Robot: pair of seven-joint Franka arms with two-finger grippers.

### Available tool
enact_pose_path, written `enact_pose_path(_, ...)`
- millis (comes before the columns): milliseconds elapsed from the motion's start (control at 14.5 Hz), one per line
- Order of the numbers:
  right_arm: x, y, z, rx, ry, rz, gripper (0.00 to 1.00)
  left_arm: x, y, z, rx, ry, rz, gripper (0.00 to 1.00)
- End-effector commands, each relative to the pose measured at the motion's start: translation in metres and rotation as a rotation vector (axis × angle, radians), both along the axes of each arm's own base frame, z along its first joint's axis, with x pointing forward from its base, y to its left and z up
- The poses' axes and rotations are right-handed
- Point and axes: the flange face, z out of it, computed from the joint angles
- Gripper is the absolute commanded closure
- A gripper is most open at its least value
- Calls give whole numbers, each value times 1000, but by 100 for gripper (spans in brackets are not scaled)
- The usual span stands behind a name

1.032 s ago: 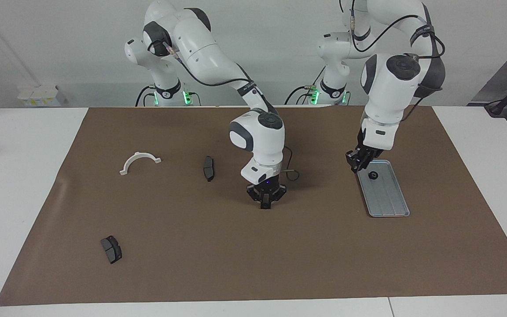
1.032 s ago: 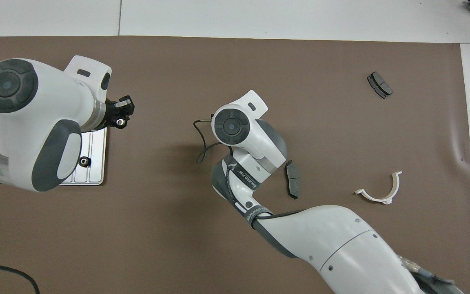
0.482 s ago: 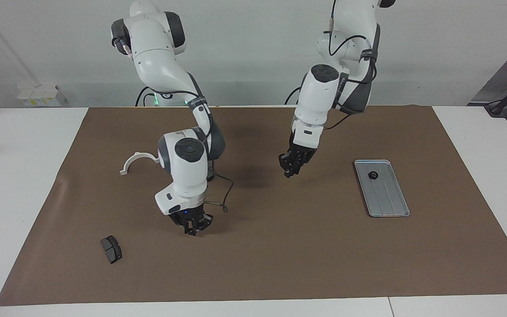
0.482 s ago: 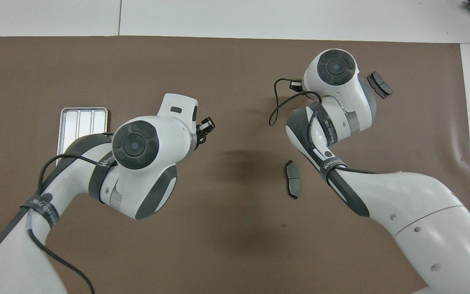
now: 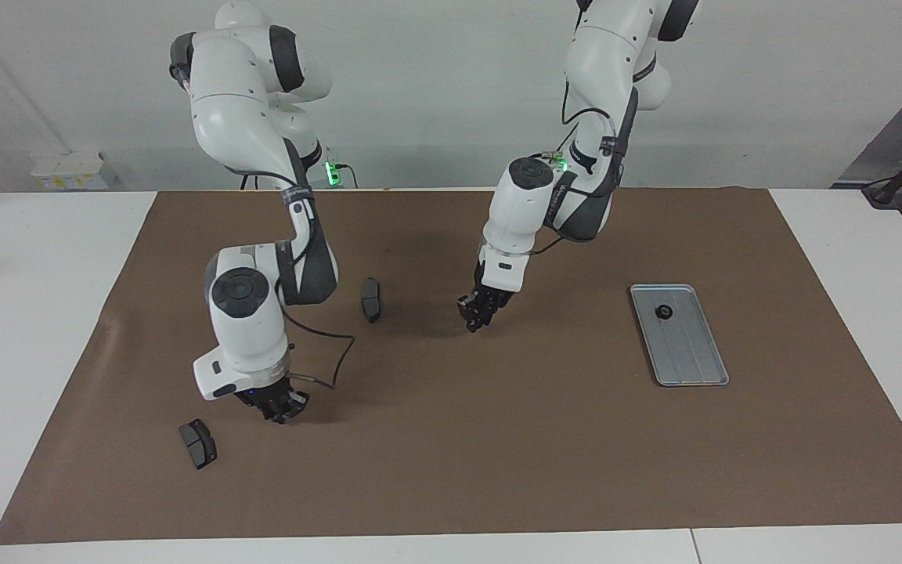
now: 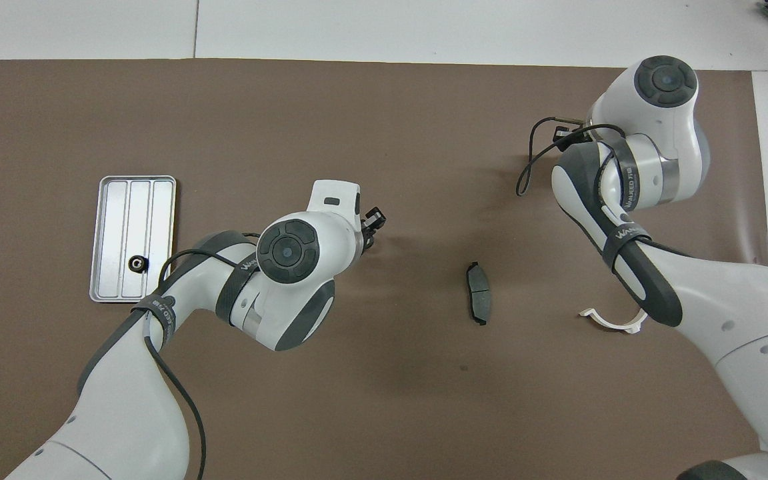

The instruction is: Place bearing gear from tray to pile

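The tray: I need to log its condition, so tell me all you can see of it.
The tray is a flat, rectangular, silver-grey piece that looks like metal, with rounded corners, a low raised rim and lengthwise ridges dividing it into three lanes. It lies flat on the brown mat toward the left arm's end of the table, its long side running roughly away from the robots. One small black gear sits in it, at the end nearer the robots. Nothing else touches it; neither gripper is over it.

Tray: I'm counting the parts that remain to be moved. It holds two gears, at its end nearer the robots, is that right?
Not quite: the tray holds one gear, not two, at its end nearer the robots. The overhead view shows it.
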Motion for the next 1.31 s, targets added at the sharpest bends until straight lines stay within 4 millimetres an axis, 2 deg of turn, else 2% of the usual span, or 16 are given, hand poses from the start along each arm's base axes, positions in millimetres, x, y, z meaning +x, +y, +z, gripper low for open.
enact_pose_path(0, -9, -8, 4, 22, 29, -7, 89, 1, 0, 3, 1, -2, 21, 13)
enact_pose_path(69, -10, -8, 4, 23, 32, -8, 64, 2, 2, 4, 7, 3, 23, 1)
enact_pose_path(138, -11, -8, 3, 22, 35, -13, 42, 4, 8, 9, 22, 17, 31, 0)
enact_pose_path(206, -12, -8, 3, 21, 39, -17, 33, 8, 21, 26, 41, 28, 43, 0)
enact_pose_path(275, -12, -7, 6, 21, 38, -19, 25, 15, 43, 52, 56, 25, 68, 0)
enact_pose_path(344, -13, -6, 13, 21, 35, -20, 21, 22, 66, 68, 76, 35, 91, 0)
enact_pose_path(482, -16, 2, 35, 20, 24, -8, 18, 35, 115, 90, 120, 42, 61, 0)
enact_pose_path(550, -16, 7, 46, 23, 10, 2, 11, 42, 144, 97, 148, 57, 32, 0)
enact_pose_path(757, -20, 64, 63, 98, -31, 48, 3, 55, 224, 102, 211, 112, -78, 0)
enact_pose_path(826, -22, 92, 67, 111, -52, 71, 3, 59, 249, 100, 218, 116, -104, 0)
enact_pose_path(963, -30, 148, 74, 136, -105, 93, 3, 65, 310, 95, 234, 121, -153, 0)
enact_pose_path(1101, -42, 197, 76, 161, -129, 62, 2, 52, 362, 79, 251, 131, -229, 0)
enact_pose_path(1238, -59, 243, 74, 175, -128, 72, 2, 36, 391, 61, 262, 106, -240, 0)
